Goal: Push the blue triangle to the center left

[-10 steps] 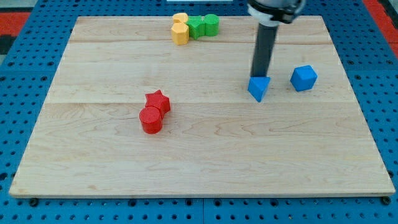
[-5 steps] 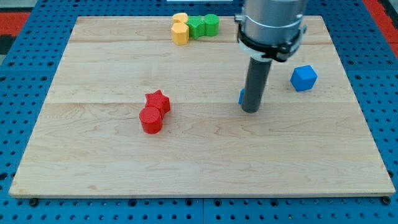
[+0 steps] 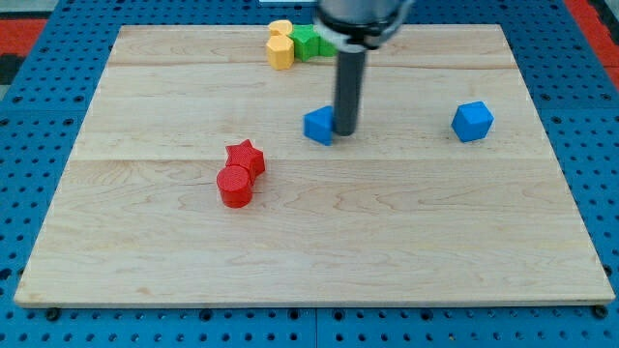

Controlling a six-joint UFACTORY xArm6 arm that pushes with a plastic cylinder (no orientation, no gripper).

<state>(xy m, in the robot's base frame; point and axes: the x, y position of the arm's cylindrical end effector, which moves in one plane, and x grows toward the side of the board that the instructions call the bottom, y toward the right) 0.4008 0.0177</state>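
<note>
The blue triangle lies on the wooden board a little above its centre. My tip stands right against the triangle's right side, touching it. The rod rises straight up from there and hides part of the green blocks at the view's top.
A blue cube sits at the right. A red star and a red cylinder touch each other left of centre. Two yellow blocks and green blocks cluster at the top edge.
My tip has swung round the blue triangle and moved left, and the triangle has slid left from about the right-centre to just above the centre. The other blocks have not moved.
</note>
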